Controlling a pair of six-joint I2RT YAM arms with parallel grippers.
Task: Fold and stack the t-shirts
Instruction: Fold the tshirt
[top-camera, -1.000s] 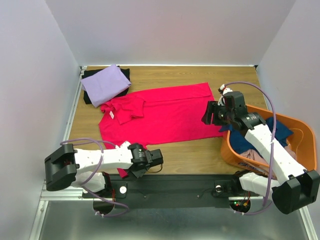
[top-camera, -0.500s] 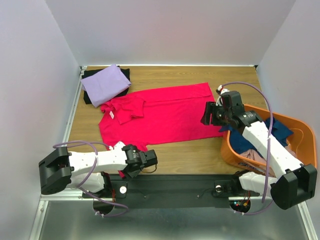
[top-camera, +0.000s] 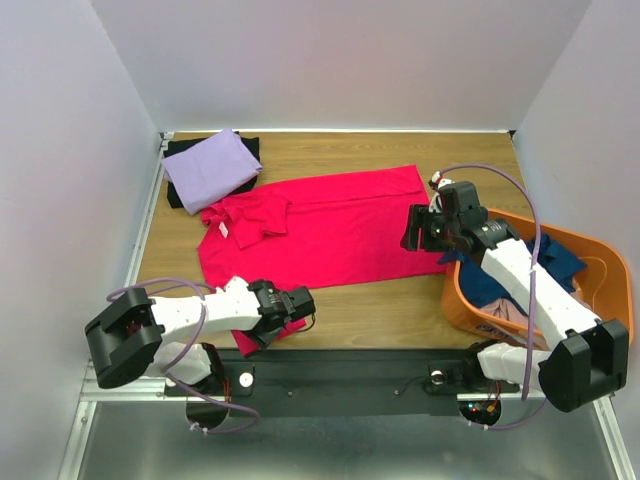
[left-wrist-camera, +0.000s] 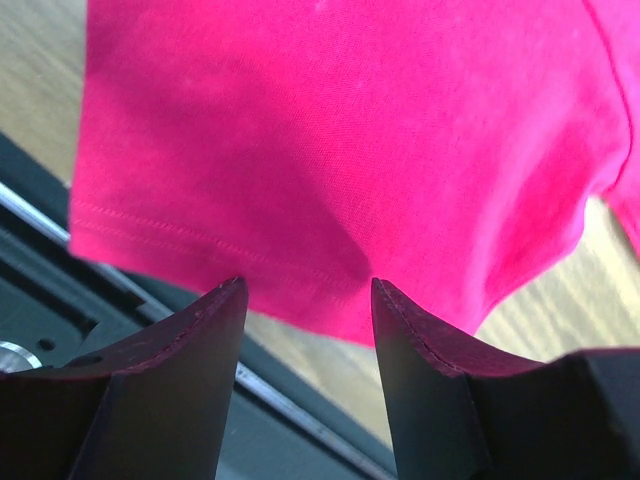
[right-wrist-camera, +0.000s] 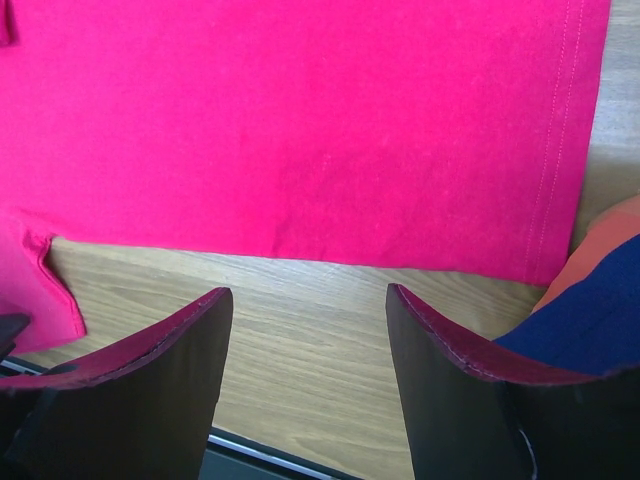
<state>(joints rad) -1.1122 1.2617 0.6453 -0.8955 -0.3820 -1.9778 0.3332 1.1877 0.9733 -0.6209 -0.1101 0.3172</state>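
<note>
– Crimson t-shirt (top-camera: 340, 225) is lying spread on the wooden table (top-camera: 400, 302); are the left gripper's (left-wrist-camera: 307, 288) fingers (left-wrist-camera: 170, 385) pinching its sleeve?
– No, they are standing apart, the sleeve hem showing between their tips. The right gripper (right-wrist-camera: 308, 292) is hovering spread wide over bare wood, beside the orange tub (top-camera: 455, 300).

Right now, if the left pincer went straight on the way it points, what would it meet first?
The crimson-pink t-shirt. The left pincer, jaws apart and empty, points at the shirt's hemmed sleeve edge, with nothing else in between. How close the tips are to the cloth is hard to judge from the wrist view.
</note>
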